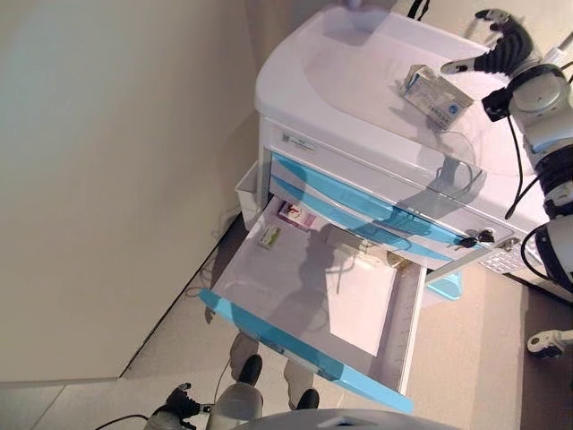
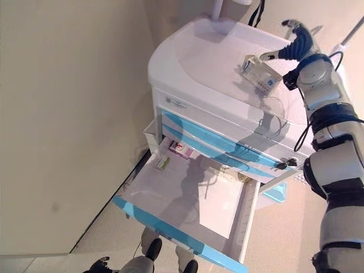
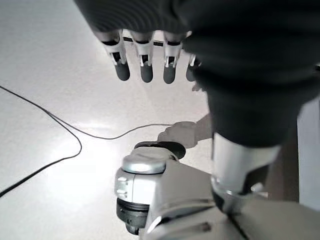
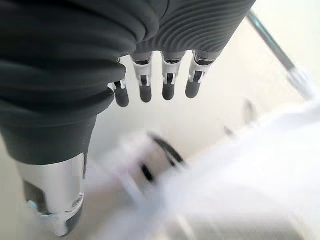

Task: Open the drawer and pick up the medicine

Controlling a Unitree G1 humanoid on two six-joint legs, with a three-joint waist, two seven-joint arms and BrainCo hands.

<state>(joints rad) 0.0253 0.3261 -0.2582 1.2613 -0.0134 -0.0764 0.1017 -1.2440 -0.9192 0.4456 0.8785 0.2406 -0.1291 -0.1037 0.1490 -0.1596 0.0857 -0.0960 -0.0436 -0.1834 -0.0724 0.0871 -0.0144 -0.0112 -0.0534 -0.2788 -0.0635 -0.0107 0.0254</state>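
Observation:
A white cart [image 1: 358,81] has blue-fronted drawers. One lower drawer [image 1: 295,296] stands pulled far out; two small medicine packs [image 1: 295,215] [image 1: 269,236] lie at its back. A flat medicine box [image 1: 437,97] lies on the cart top. My right hand [image 1: 501,49] hovers just past that box with straight fingers [image 4: 145,85] and holds nothing; its thumb reaches toward the box [image 2: 260,74]. My left hand [image 1: 179,405] hangs well above the floor, at about the drawer's height; its fingers [image 3: 145,65] are straight and empty.
A beige wall [image 1: 107,179] runs along the cart's left side. A key [image 1: 474,238] sticks out of the lock on the cart's right front. A white side bin [image 1: 246,193] and a blue side tray [image 1: 448,285] hang on the cart.

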